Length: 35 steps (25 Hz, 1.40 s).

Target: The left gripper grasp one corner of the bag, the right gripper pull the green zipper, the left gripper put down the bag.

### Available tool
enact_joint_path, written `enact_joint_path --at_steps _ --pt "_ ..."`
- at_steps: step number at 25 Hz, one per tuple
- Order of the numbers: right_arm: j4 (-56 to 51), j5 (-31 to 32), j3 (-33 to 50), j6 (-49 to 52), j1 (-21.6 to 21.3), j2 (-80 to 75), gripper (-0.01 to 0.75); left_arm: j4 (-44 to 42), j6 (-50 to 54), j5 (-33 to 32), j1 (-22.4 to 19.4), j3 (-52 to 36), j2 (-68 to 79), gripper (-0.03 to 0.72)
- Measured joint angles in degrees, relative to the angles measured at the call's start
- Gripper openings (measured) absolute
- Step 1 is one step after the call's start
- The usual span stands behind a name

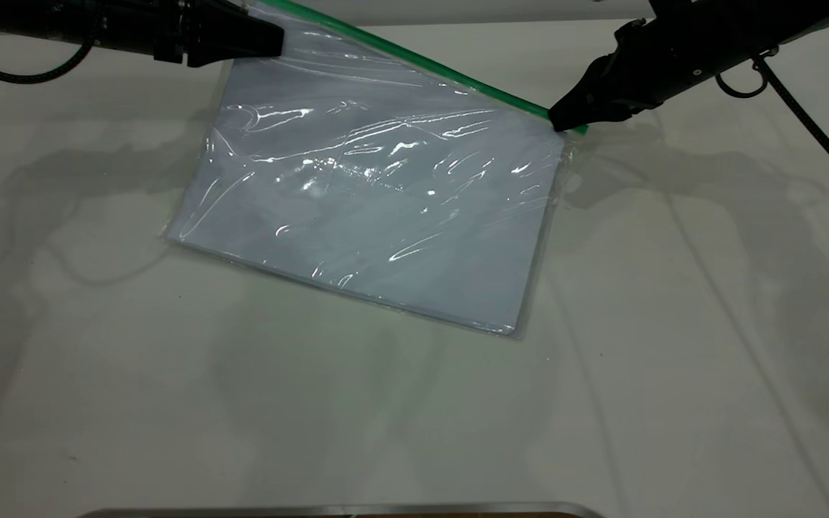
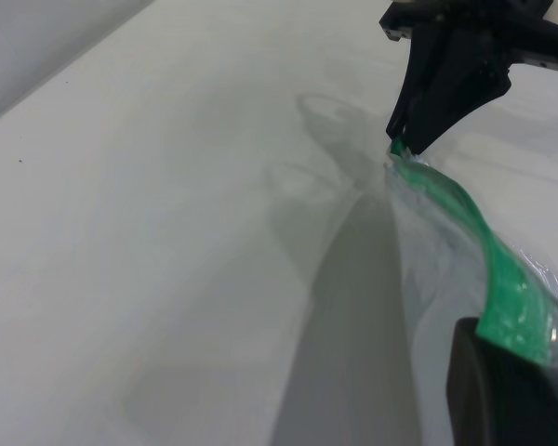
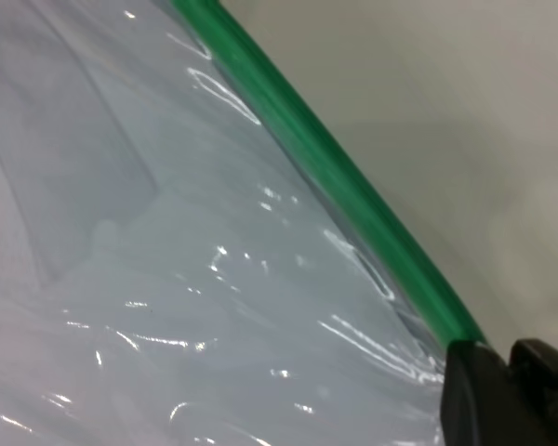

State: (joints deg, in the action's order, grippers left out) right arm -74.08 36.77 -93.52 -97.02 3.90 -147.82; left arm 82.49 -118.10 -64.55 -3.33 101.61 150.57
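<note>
Bag [image 1: 371, 208] sits tilted near the table's [image 1: 414, 417] back edge. At its back left corner, the left gripper [image 1: 270, 39] pinches it and holds it up. Along the green zipper [image 1: 422, 63], the right gripper [image 1: 564, 122] squeezes the right end.

Two black grippers: the left gripper [image 1: 279, 39] at one end of the green strip, the right gripper [image 1: 557, 122] at the other end. One clear bag [image 1: 371, 208] with one green zipper [image 1: 414, 59] along one edge. One pale table [image 1: 414, 403] under everything, plus two black cables, one per arm.
</note>
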Motion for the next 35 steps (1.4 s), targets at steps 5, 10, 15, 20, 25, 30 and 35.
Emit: enact_joint_path --at_steps 5,10,15,20,25,30,35 --pt "0.4 -0.1 0.0 0.3 -0.6 0.0 0.063 0.1 0.0 0.0 0.0 0.0 0.0 0.053" --pt "0.4 -0.1 0.0 0.6 -0.6 -0.1 0.064 0.1 0.0 0.0 0.0 0.0 0.0 0.053" --pt "-3.1 0.1 0.0 1.4 -0.6 -0.1 0.108 -1.1 1.5 0.0 0.1 0.0 0.0 0.053" --pt "-6.5 2.1 0.2 0.8 -0.6 3.3 0.312 -3.3 10.4 3.8 2.0 0.0 1.6 0.078" --pt "-5.7 11.3 0.2 2.3 -0.6 15.1 0.457 -4.6 26.5 6.7 4.4 0.0 2.4 0.244" --pt "-1.3 17.3 0.2 11.1 -0.6 28.0 0.471 -8.6 32.6 3.8 1.8 0.0 -4.4 0.450" --pt "6.2 24.2 0.2 22.9 -0.6 41.7 0.471 -8.7 35.4 -0.2 -3.3 0.0 -17.0 0.479"
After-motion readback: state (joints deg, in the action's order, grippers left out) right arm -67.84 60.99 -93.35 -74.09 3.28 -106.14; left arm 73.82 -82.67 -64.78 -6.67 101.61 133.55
